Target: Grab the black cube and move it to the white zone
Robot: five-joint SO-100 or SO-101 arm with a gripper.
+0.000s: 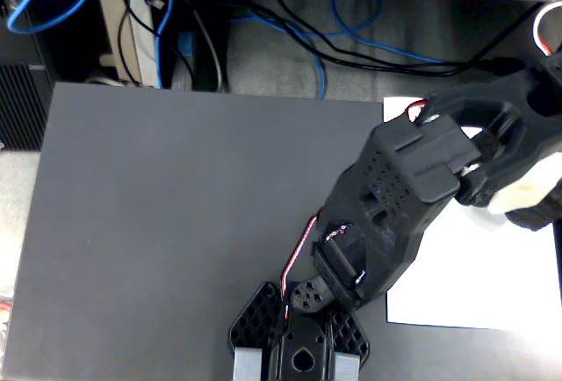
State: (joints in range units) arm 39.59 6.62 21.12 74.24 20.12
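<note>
The black arm reaches from its base [299, 346] at the bottom middle up to the right. My gripper [537, 202] is at the right edge of the fixed view, over the white zone [474, 276], a white paper sheet on the right of the table. A white jaw presses on the black cube [544, 214], a coarse dark foam block partly cut off by the picture's right edge. The gripper looks shut on it. Whether the cube rests on the paper or hangs just above it cannot be told.
A dark grey mat [176, 223] covers the table left of the arm. Behind the table's far edge lie blue and black cables [316, 39] and a beige furniture leg [118, 21]. A dark computer case [22, 91] stands at the left.
</note>
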